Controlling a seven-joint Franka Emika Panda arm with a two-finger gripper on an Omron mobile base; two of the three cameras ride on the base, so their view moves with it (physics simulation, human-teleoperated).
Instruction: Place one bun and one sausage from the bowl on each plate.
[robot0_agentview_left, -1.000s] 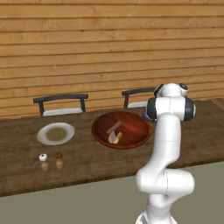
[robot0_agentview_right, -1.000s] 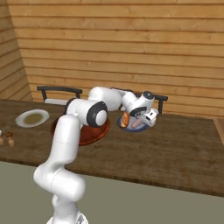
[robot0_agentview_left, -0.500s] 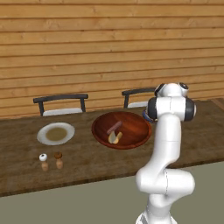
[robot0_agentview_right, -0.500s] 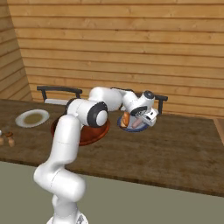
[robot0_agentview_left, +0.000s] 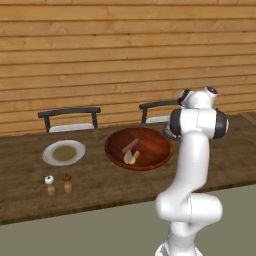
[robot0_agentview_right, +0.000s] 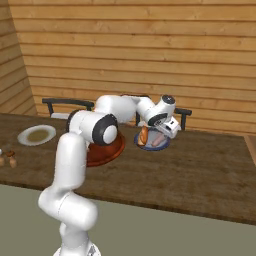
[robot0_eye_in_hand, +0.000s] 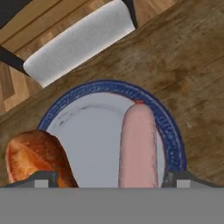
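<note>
the gripper (robot0_agentview_right: 161, 131) has just let go: a second ago its fingers were close together over the bluish plate (robot0_eye_in_hand: 171, 144), and now they stand wide apart, one tip at each side of the hand view, holding nothing. below them a sausage (robot0_eye_in_hand: 139, 146) lies flat on that plate, with a bun (robot0_eye_in_hand: 37, 157) beside it at the plate's other edge, the two apart. so, as i judge it, this plate now has its pair, and the drop is done.

the plate sits toward the right end of the table (robot0_agentview_right: 210, 165), just past the bowl (robot0_agentview_left: 150, 150), close to the back edge where a chair (robot0_agentview_left: 157, 112) stands. the arm reaches out over the bowl to get there.

counting: two plates. the pale plate (robot0_agentview_left: 63, 152) toward the left end of the table is bare, nothing on it. in the bowl i count one sausage (robot0_agentview_left: 131, 146) and one bun (robot0_agentview_left: 131, 157), lying close together near the middle. that is just enough for the second plate, so half the job looks left. near the front left edge stand two small shakers (robot0_agentview_left: 58, 184), and a second chair (robot0_agentview_left: 70, 120) stands behind the pale plate.
</note>
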